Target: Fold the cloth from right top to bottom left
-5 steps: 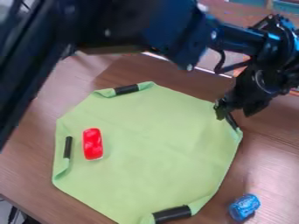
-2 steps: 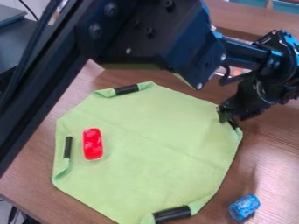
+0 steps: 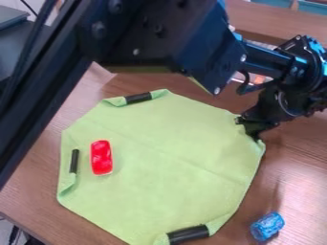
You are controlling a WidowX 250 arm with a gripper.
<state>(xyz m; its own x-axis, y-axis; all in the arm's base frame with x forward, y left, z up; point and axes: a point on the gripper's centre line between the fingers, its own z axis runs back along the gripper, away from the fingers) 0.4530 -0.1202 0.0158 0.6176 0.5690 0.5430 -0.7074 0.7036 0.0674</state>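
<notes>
Green cloth (image 3: 172,158) spread on table (image 3: 297,158), gripper (image 3: 248,127) at its right top corner; cannot tell whether gripping. May lose that corner through shallow pinch, or catch red object (image 3: 101,157) on cloth's left.

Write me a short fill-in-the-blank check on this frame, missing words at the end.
The cloth is light ____ in colour. The red object lies ____ the cloth. The end effector is at the cloth's edge on the picture's ____ side. The object lying off the cloth at the picture's lower right is ____ in colour.

Missing words: green; on; right; blue
</notes>
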